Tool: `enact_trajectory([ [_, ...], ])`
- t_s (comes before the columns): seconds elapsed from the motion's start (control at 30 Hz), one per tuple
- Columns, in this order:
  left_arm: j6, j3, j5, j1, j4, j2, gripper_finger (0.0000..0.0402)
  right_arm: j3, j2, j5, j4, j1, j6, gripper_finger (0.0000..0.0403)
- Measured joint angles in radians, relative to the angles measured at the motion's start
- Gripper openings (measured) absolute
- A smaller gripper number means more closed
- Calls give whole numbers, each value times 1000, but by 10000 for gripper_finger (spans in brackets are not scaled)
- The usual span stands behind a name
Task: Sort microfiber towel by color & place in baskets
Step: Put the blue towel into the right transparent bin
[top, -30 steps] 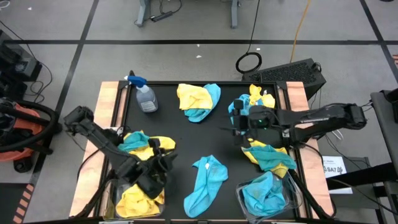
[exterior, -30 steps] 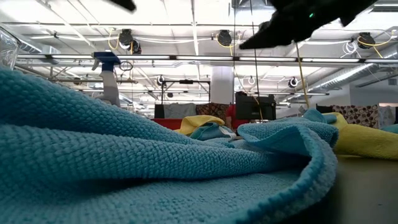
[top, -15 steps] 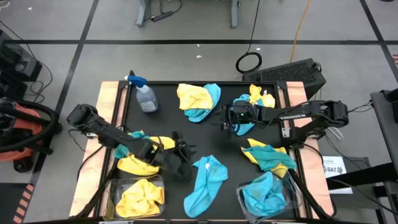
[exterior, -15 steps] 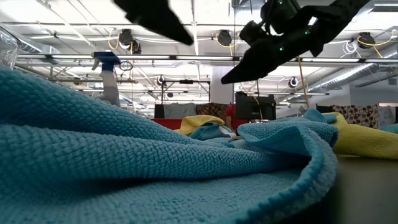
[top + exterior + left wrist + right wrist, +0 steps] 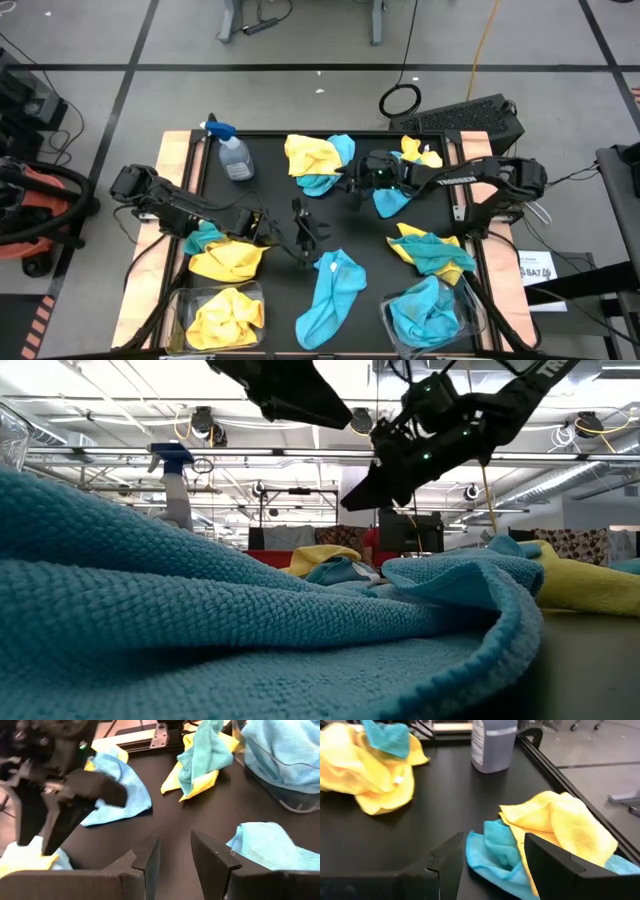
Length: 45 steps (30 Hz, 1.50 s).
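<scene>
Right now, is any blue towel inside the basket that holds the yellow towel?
No, the left basket holds only a yellow towel, seen from above.

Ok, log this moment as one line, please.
left gripper: open, empty, above mat centre | right gripper: open, empty, at yellow-and-blue towel pile | left basket: yellow towel | right basket: blue towel
</scene>
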Motion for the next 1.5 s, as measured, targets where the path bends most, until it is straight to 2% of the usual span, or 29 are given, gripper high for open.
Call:
enact_trajectory([
  [0.27,34,0,21,-2,9,74,118,119,108,4,-37,-61,1,199],
  [0.53,73,0,25,-2,46,178,118,291,184,-16,-381,-90,-53,199],
  [0.67,82,0,33,-2,34,181,118,300,171,-76,-502,-74,-95,198],
  [0.8,83,0,40,-2,7,181,118,300,164,-45,-593,-46,-164,198],
  [0.93,77,0,63,-2,-30,181,118,300,164,-66,-646,-40,-183,198],
  [1.0,72,0,68,-2,-46,181,118,300,161,-133,-689,-37,-184,198],
  [1.13,72,0,68,-10,-69,181,118,299,147,-404,-760,-14,-193,198],
  [1.2,73,0,68,-13,-70,181,118,299,144,-487,-786,23,-217,198],
  [1.33,84,0,41,-13,-96,181,118,298,144,-524,-822,145,-293,198],
  [1.5,124,0,2,-11,-117,181,118,298,145,-516,-757,290,-333,199],
])
